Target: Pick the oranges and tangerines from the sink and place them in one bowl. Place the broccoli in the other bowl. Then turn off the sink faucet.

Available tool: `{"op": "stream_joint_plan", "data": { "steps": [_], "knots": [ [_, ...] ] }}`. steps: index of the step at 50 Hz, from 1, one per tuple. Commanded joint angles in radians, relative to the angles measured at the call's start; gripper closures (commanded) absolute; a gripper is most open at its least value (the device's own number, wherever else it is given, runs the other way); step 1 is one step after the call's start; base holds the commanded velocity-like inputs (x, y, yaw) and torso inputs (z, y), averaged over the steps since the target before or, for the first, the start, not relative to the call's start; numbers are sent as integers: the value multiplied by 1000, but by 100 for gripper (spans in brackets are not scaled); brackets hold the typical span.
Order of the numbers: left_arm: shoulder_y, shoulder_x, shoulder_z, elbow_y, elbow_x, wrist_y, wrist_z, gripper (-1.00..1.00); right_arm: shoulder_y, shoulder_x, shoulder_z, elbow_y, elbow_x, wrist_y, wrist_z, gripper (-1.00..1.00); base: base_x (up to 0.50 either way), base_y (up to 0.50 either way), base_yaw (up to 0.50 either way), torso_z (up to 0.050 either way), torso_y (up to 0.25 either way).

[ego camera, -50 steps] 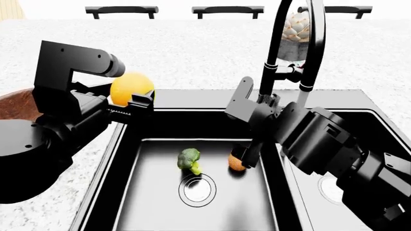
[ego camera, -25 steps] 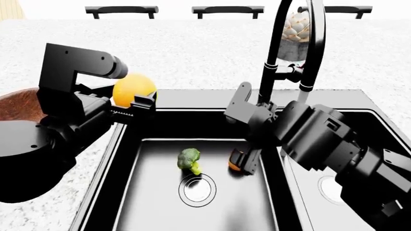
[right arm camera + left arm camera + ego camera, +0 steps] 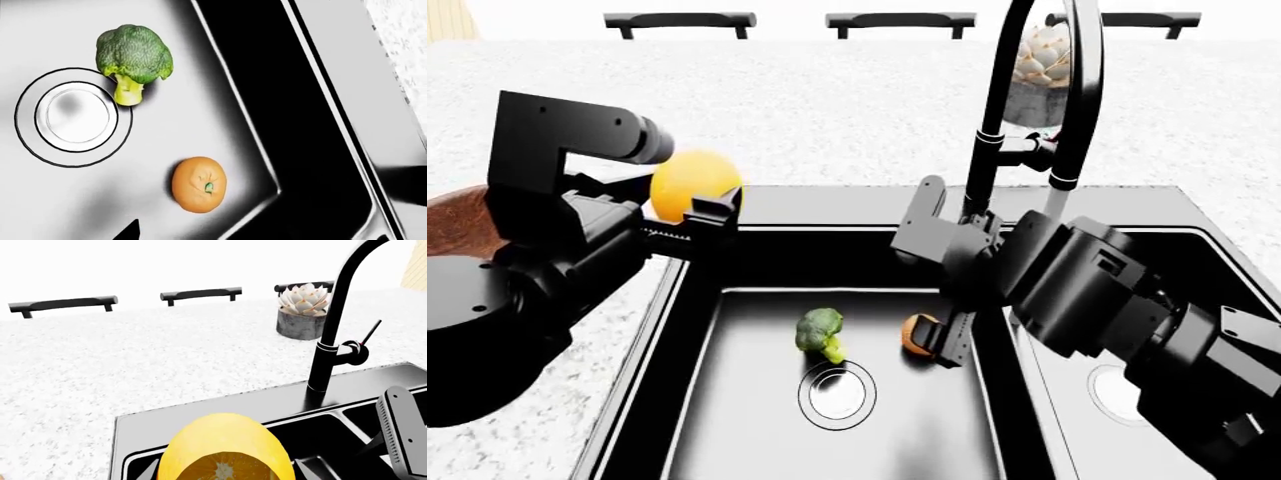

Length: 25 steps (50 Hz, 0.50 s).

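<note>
Left wrist view: the left claw grips the yellow orange [image 3: 225, 447] above the sink's [image 3: 200, 412] far left rim.

Head view: the right claw [image 3: 941, 300] hangs over the tangerine [image 3: 917, 335]; broccoli [image 3: 819, 331] lies left.

Right wrist view: its jaws appear spread apart.

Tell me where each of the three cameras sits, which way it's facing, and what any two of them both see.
Head view: on the robot's head, looking forward and down at the sink; both arms show, the left claw holding the orange.
Left wrist view: near the left claw, looking across the counter to the faucet; the orange fills its foreground.
Right wrist view: on the right arm, looking down into the basin at the broccoli and tangerine.
Head and right wrist share the broccoli, tangerine and drain.
</note>
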Motion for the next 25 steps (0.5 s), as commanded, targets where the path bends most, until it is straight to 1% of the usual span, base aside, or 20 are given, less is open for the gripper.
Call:
{"op": "stream_joint_plan", "data": {
  "steps": [1,13,20,25],
  "knots": [
    [16,-8,-9,11,3,22,1,100,6,6,-29,-9,-25,-21,3,-100,0,0,0,0,0],
    [-25,-14,-11,5,-11,17,3,100,8,10,-41,-12,-34,-37,-1,-100,0,0,0,0,0],
    [-35,-7,-9,4,-8,23,1,100,10,9,-43,-10,-29,-33,-10,-100,0,0,0,5,-140],
    [-37,-10,-8,6,-7,23,6,100,12,8,-47,-9,-29,-27,-12,-100,0,0,0,10,-234]
  ]
}}
